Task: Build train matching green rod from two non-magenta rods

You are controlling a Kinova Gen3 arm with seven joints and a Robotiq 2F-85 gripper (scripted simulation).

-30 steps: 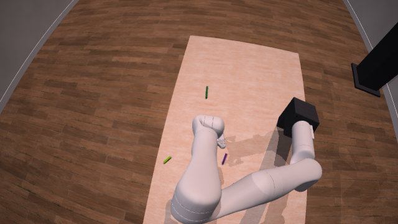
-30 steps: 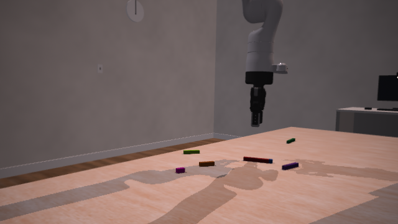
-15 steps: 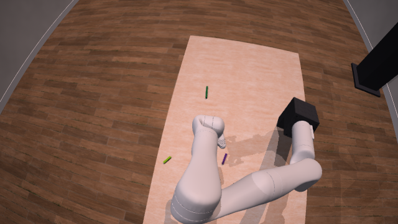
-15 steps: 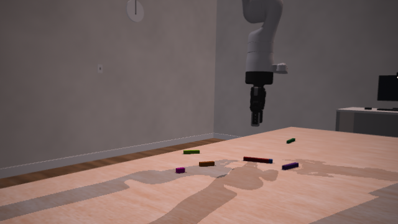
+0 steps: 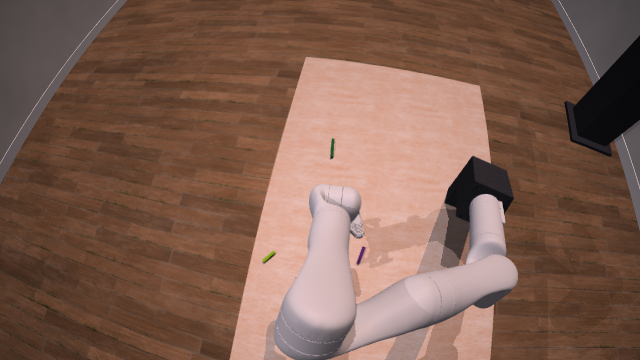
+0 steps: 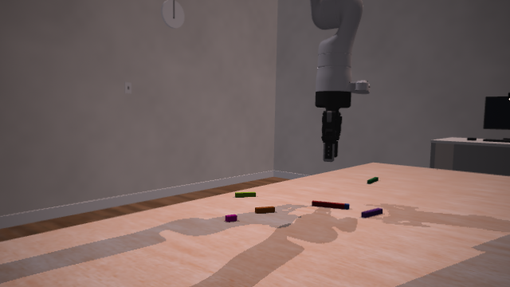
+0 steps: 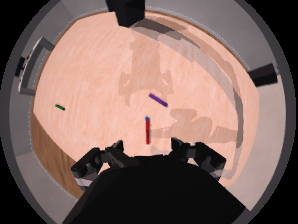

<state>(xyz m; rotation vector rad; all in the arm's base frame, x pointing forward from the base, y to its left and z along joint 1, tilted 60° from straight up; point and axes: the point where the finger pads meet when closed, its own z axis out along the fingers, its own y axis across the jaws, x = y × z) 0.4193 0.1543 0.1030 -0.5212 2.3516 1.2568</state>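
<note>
The red rod [image 6: 328,205] [image 7: 148,132] and the blue rod [image 6: 347,206] [image 7: 147,119] lie flat in one line, blue at one end of red, presumably because seven and one make the eight of the green rod [image 5: 332,148] [image 6: 372,180] [image 7: 60,107]. The green serves only as the measure, so it lies well apart, towards the bench's [image 5: 400,110] [image 6: 446,199] [image 7: 90,75] top left corner in the top view. The purple rod [image 5: 361,255] [image 6: 371,213] [image 7: 158,100] sits slantwise off the blue end, between the bench's long edges, with what looks like more than a rod's width to spare. The lime rod [image 5: 269,257] [image 6: 245,194] is close to the left edge; the orange rod [image 6: 264,210] and the magenta rod [image 6: 231,218] are off the train too, and magenta is barred anyway.

The gripper [image 6: 330,159] [image 7: 147,144] is spread fully wide with nothing in its grasp, raised above the bench, which suits a finished join and a clear retreat.

From above, the arm [image 5: 330,255] [image 6: 334,60] covers red, blue, orange and magenta; the wrist view shows no lime, orange or magenta. Red and blue appear to touch, but a hairline gap or slight skew is too small to tell, and the bench's near corners are cut off in the top view

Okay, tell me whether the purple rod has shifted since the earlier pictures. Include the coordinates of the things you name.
No; the purple rod [image 5: 361,255] [image 6: 372,213] [image 7: 158,100] lies at the same spot relative to the table's [image 5: 400,110] [image 6: 438,207] [image 7: 90,65] edges.
</note>
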